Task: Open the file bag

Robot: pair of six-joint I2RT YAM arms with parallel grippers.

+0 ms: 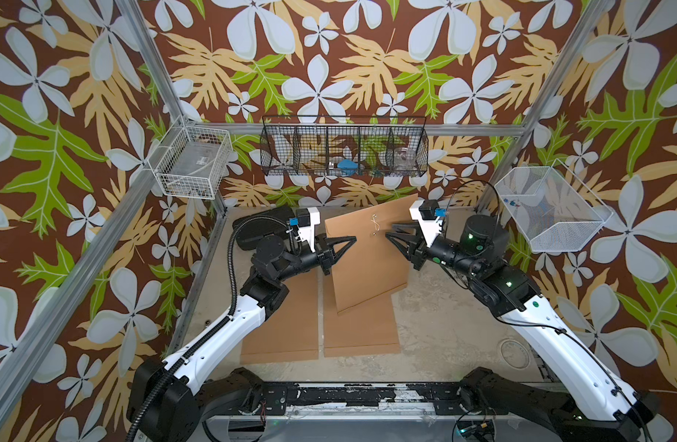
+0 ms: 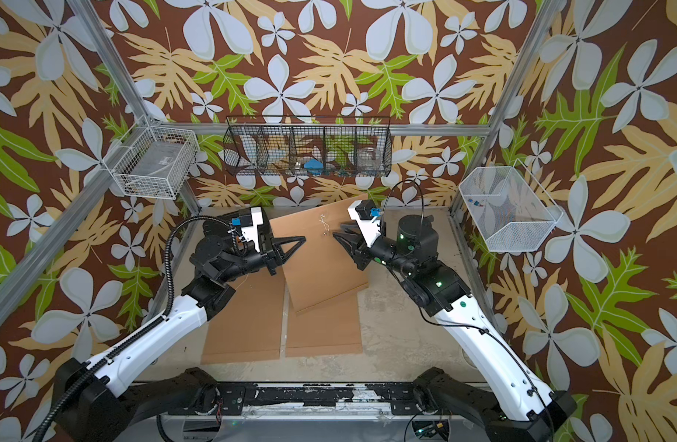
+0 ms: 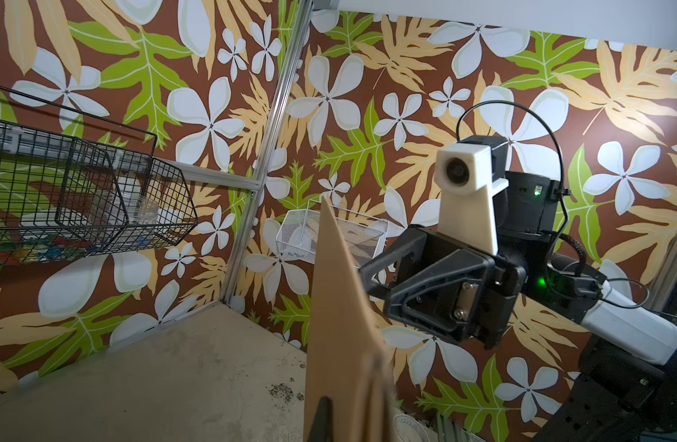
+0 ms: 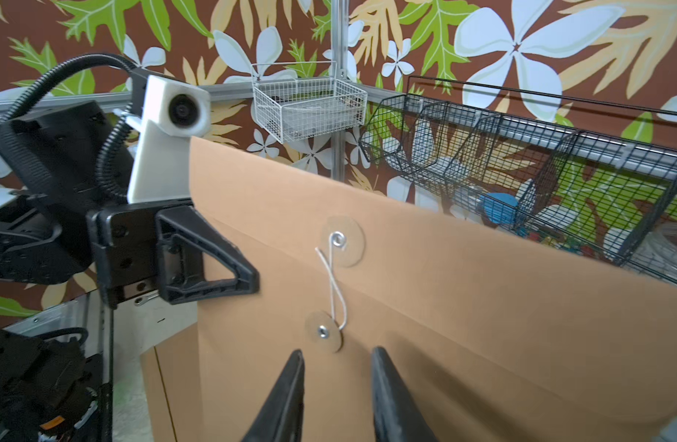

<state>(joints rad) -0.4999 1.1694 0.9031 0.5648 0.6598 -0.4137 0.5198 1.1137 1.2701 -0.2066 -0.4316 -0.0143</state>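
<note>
File bag (image 1: pixel 367 260) (image 4: pixel 444 306): a kraft envelope was held upright and tilted above the middle of the counter (image 1: pixel 444 325), flap side turned toward the right arm; in both top views its lower edge was seen over a flat bag, and contact could not be told.
Closure: two round paper buttons were seen on the flap side, the upper button (image 4: pixel 344 241) above the lower button (image 4: pixel 323 331); a white string (image 4: pixel 335 275) was run between them in a narrow loop.
Left pincer (image 1: pixel 352 240) (image 4: pixel 252 279): it was pressed together on the bag's side edge, so the bag was pinched there; in the left wrist view the bag (image 3: pixel 336 306) was seen edge-on.
Right pincer (image 1: pixel 388 234) (image 4: pixel 335 354): its two fingers were spread, nothing was held between them, and the tips were placed just beside the lower button.
Flat bags: two more kraft bags were laid side by side on the counter, the left flat bag (image 1: pixel 283 321) partly under the left arm and the right flat bag (image 1: pixel 361 333) below the held one.
Walls: a black wire basket (image 1: pixel 344 145) was hung on the back wall, with a blue object (image 1: pixel 346 165) inside; a white wire basket (image 1: pixel 191 164) and a white mesh basket (image 1: pixel 551 210) were fixed at the sides.
</note>
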